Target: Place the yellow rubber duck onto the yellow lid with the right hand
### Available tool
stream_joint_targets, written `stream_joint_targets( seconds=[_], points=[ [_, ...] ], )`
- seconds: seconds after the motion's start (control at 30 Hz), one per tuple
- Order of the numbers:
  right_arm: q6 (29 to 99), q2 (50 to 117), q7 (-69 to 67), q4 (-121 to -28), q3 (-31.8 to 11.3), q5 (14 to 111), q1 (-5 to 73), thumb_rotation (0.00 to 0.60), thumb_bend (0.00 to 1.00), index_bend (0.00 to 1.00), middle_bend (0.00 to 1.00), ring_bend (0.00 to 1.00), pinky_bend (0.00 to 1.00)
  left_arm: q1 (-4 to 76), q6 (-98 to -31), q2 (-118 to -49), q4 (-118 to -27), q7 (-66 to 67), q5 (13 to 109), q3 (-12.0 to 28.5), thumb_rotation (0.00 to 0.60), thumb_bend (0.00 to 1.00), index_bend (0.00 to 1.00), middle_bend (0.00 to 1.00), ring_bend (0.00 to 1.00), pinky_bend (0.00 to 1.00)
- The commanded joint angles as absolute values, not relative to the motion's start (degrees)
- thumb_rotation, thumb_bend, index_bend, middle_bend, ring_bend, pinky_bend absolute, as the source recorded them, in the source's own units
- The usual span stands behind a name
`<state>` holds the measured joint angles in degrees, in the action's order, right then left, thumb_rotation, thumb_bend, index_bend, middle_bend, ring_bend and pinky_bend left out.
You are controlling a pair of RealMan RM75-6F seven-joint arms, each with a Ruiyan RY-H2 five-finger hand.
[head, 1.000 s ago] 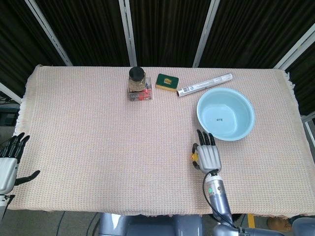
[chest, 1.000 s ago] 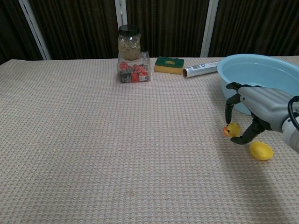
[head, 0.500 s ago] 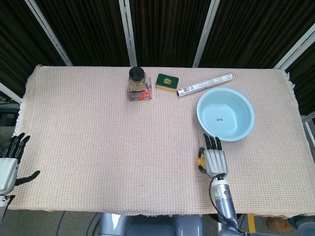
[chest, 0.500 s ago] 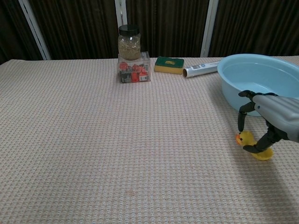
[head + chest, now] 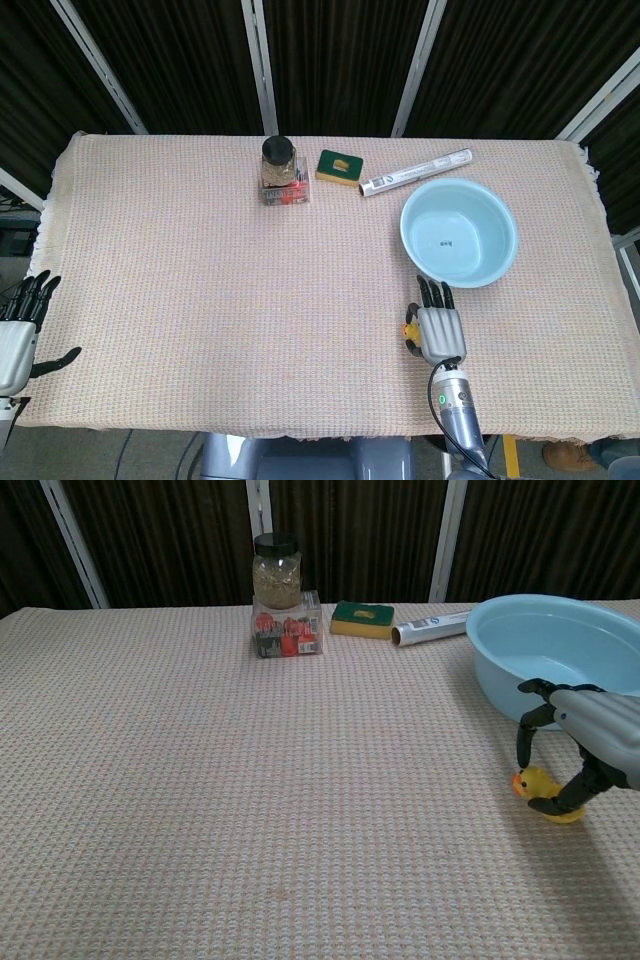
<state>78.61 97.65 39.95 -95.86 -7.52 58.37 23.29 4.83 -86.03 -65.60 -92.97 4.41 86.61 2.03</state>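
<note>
The yellow rubber duck (image 5: 533,783) is low at the right of the table, against the yellow lid (image 5: 571,816), which shows only as a yellow edge beneath it. My right hand (image 5: 588,736) arches over the duck, one fingertip just above its head and the thumb against its near side, pinching it. From above, the right hand (image 5: 440,332) covers the lid, and the duck (image 5: 409,329) peeks out at the hand's left edge. My left hand (image 5: 17,334) hangs off the table's left front corner, fingers apart and holding nothing.
A light blue basin (image 5: 520,630) stands just behind the right hand. At the back are a jar (image 5: 279,158) on a clear box of red pieces, a green sponge (image 5: 340,165) and a silver tube (image 5: 415,171). The table's front edge lies close behind the wrist.
The right hand carried the duck to the right and down toward me, from beside the lid to over it. The lid is now mostly hidden. The left hand has stayed still.
</note>
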Motion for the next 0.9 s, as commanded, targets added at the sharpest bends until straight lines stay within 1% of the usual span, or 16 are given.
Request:
stream_joint_targets(
  seconds=[0.03,0.47,0.9],
  points=[
    [78.58,97.77,39.91,-95.75,-7.44,58.34,23.19,0.6,0.17,0.52,0.0,0.0,0.0,4.82,-86.02,-65.58,-93.0,4.4,86.57,2.04,0.6,0.0,0.0,0.0,0.0,0.22],
    [78.17,98.93,39.73,-94.31,-6.3,59.16,22.56,0.6,0.17,0.52,0.0,0.0,0.0,4.81,-86.08,-65.64,-92.91,4.36,86.64,2.03,0.6,0.0,0.0,0.0,0.0,0.22],
    [77.94,97.97,39.97,-94.8,-8.01,59.1,22.87,0.6,0.17,0.52,0.0,0.0,0.0,4.91,-85.94,-65.67,-92.82,4.2,86.63,2.06,0.6,0.0,0.0,0.0,0.0,0.22]
  ],
)
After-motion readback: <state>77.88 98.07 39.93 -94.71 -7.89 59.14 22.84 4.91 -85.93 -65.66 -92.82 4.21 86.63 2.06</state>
